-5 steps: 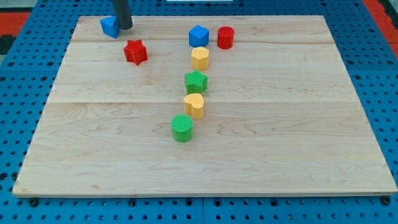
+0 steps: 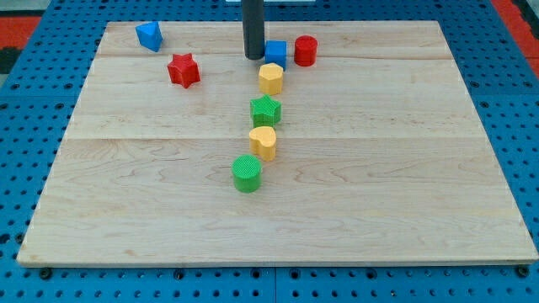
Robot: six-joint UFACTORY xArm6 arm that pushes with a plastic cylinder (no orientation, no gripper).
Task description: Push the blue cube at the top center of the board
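Note:
The blue cube (image 2: 276, 52) sits at the top centre of the wooden board (image 2: 404, 168), right beside a red cylinder (image 2: 305, 50) on its right. My tip (image 2: 253, 55) is at the cube's left side, touching or nearly touching it. The dark rod rises from there out of the view's top. A yellow hexagonal block (image 2: 270, 78) lies just below the cube.
A second blue block (image 2: 149, 34) lies at the top left, with a red star (image 2: 183, 69) below and right of it. Below the yellow block run a green star (image 2: 265, 109), a yellow block (image 2: 263, 142) and a green cylinder (image 2: 248, 172).
My tip has moved right, from beside the top-left blue block to the left side of the blue cube. The cube has shifted slightly right, closer to the red cylinder.

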